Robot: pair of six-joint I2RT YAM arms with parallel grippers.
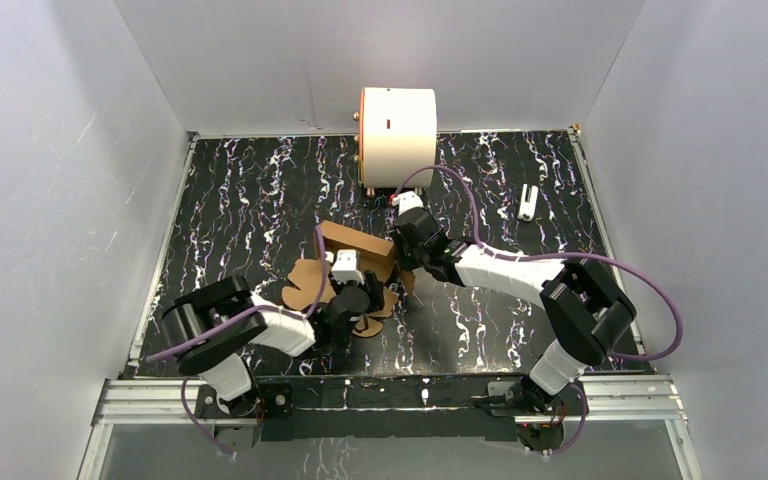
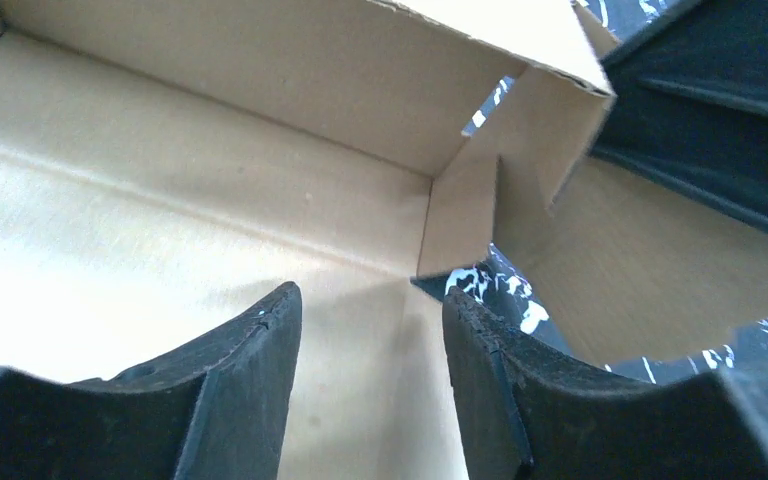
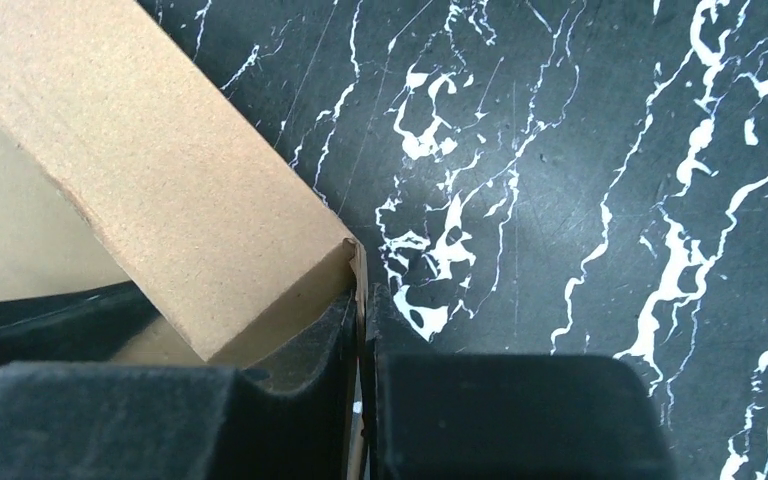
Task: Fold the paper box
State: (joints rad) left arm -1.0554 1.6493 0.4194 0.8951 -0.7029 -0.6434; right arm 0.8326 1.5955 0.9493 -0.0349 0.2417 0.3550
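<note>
The paper box [image 1: 360,245] is brown cardboard, partly folded, lying mid-table with rounded tabs spread flat at its near side. One long wall stands up. In the left wrist view the box's inner floor [image 2: 160,230] and a raised corner wall [image 2: 460,210] fill the frame. My left gripper [image 2: 370,305] is open, its fingers [image 2: 250,360] resting low over the box floor; it also shows in the top view [image 1: 358,298]. My right gripper [image 3: 363,310] is shut on the thin edge of an upright cardboard flap [image 3: 160,180] at the box's right end, and it shows in the top view too [image 1: 407,258].
A large white cylinder with an orange rim [image 1: 398,135] stands at the back middle, just behind the box. A small white object [image 1: 528,202] lies at the back right. The black marbled table [image 1: 250,200] is walled by white panels on three sides.
</note>
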